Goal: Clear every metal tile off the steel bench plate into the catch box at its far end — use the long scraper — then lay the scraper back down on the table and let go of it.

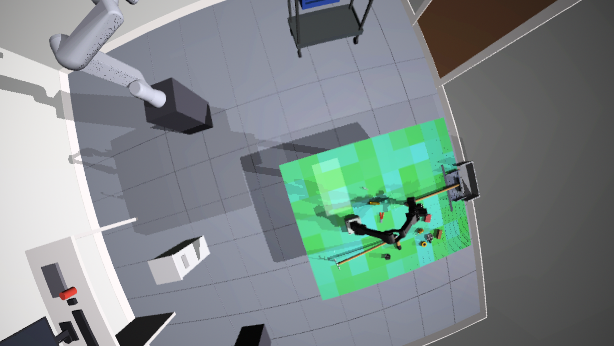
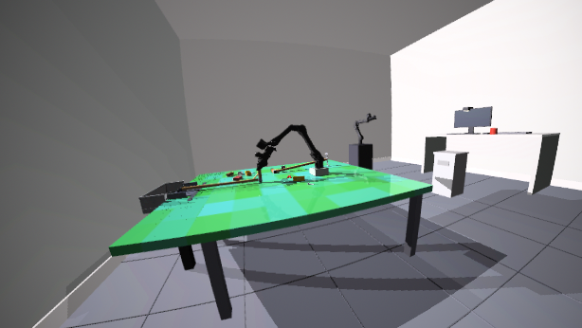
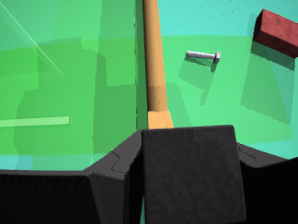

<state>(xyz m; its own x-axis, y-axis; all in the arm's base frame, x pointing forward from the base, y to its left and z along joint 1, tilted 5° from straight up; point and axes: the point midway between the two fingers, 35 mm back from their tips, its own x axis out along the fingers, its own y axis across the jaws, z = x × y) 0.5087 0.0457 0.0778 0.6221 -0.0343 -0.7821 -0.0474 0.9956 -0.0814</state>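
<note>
My gripper (image 1: 418,208) (image 2: 260,180) is shut on the wooden handle of the long scraper (image 1: 435,193) (image 2: 220,185) (image 3: 154,55), low over the table. In the wrist view the handle runs straight away from the dark fingers. The scraper's far end reaches over the grey steel bench plate (image 1: 454,176) at the table's far edge. The dark catch box (image 1: 470,186) (image 2: 153,204) stands at the plate's far end. The scraper's head and the metal tiles are too small to make out, so I cannot tell how many tiles are on the plate or in the box.
A red block (image 1: 428,218) (image 3: 279,32) and a metal bolt (image 3: 201,55) lie beside the handle. Several small parts lie near them. A second long rod (image 1: 360,254) (image 2: 303,165) lies beside the arm's base. A yellow piece (image 1: 374,203) (image 2: 299,178) lies on the green table (image 1: 390,145) (image 2: 256,209).
</note>
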